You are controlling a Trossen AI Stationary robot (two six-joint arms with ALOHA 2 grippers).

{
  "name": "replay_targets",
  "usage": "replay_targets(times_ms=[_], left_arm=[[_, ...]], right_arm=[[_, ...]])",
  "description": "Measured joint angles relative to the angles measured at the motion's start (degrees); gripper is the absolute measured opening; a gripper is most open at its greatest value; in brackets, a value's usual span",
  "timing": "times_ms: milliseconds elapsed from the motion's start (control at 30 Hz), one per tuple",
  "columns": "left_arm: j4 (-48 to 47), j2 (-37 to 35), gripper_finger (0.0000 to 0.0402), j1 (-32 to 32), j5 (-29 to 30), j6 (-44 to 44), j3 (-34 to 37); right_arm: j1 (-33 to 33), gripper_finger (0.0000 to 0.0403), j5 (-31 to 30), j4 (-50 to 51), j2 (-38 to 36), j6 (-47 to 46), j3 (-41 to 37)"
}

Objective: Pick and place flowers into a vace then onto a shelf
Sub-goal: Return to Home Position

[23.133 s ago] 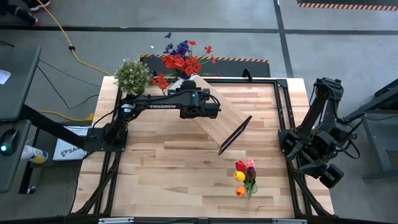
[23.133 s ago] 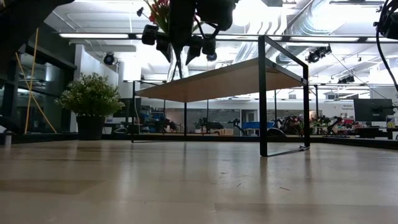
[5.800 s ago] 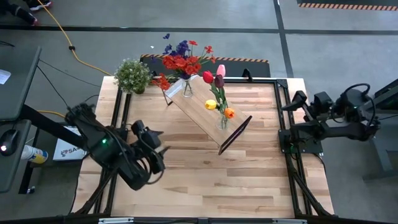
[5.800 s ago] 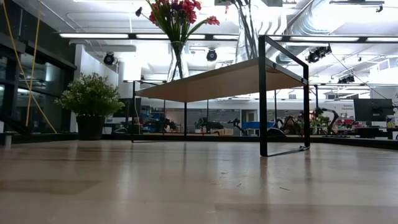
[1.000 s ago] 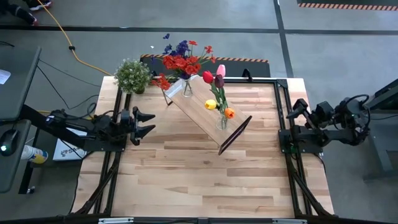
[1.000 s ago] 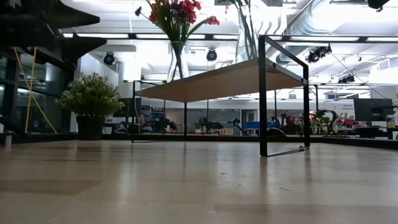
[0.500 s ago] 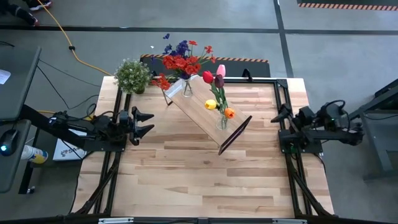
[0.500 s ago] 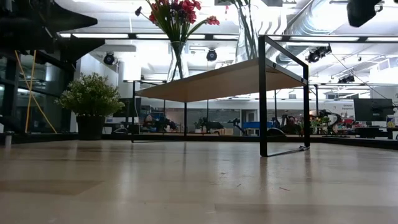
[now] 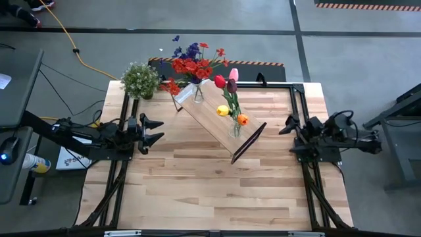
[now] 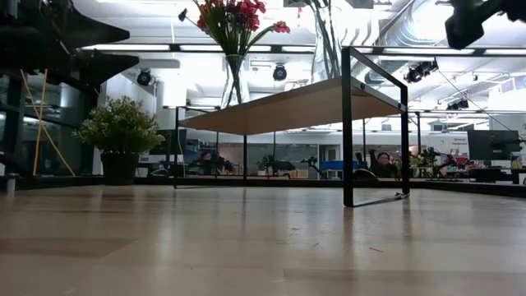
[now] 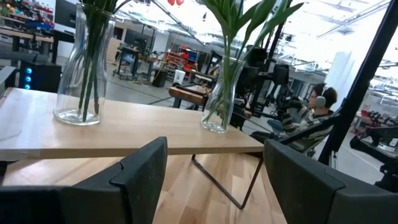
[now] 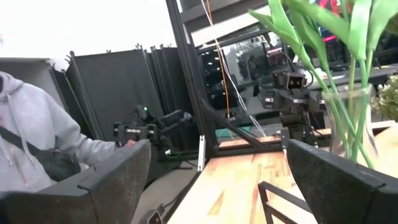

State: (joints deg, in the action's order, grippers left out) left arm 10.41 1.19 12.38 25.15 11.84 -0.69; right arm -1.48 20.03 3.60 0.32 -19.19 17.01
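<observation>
The shelf point(image 9: 212, 114) holding the flowers point(image 9: 192, 66) lies diagonally mid-frame between the left end effector point(image 9: 159, 130) and right end effector point(image 9: 286, 125), both empty, fingers apart.

Robotics lab on an open industrial floor, here we go.
Bare concrete floor point(image 9: 197, 39) with taped lines, a yellow cable point(image 9: 66, 36) trailing across it, a hazard-striped strip point(image 9: 368, 6) at the edge. Overhead, exposed ducts point(image 10: 386, 25) and strip lights point(image 10: 148, 47). There's a plank table point(image 9: 197, 191) inside a black frame point(image 9: 276, 83), and beyond it workbenches point(image 11: 25, 38) crowded with gear and a seated person point(image 11: 314, 112).
</observation>
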Motion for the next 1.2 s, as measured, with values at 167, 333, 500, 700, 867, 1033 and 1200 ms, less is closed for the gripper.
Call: replay_targets(times_ms=[167, 333, 500, 700, 867, 1033, 1200], left_arm=[[-0.1, 0.0, 0.0299, 0.0, 0.0, 0.0, 0.1], [-0.4, 0.0, 0.0299, 0.0, 0.0, 0.0, 0.1], [-1.0, 0.0, 0.0299, 0.0, 0.0, 0.0, 0.1], [-1.6, 0.0, 0.0298, 0.0, 0.0, 0.0, 0.1], [-1.5, 0.0, 0.0299, 0.0, 0.9, -0.5, 0.1], [-1.4, 0.0, 0.0299, 0.0, 1.3, -2.3, 0.1], [-1.8, 0.0, 0.0299, 0.0, 2.9, -2.7, 0.1]], right_arm=[[0.0, 0.0367, 0.0, -6.5, 0.0, -0.1, -4.2], [0.0, 0.0366, 0.2, -9.1, 0.0, -1.5, -6.6], [0.0, 0.0366, 1.6, -13.3, 0.0, -1.8, -9.0], [0.0, 0.0367, 2.9, -16.5, 0.0, -3.0, -11.1], [0.0, 0.0365, 2.9, -19.6, 0.0, -2.3, -13.4], [0.0, 0.0366, 2.9, -20.5, 0.0, -0.6, -14.2], [0.0, 0.0366, 0.8, -19.2, 0.0, 2.4, -14.2]])
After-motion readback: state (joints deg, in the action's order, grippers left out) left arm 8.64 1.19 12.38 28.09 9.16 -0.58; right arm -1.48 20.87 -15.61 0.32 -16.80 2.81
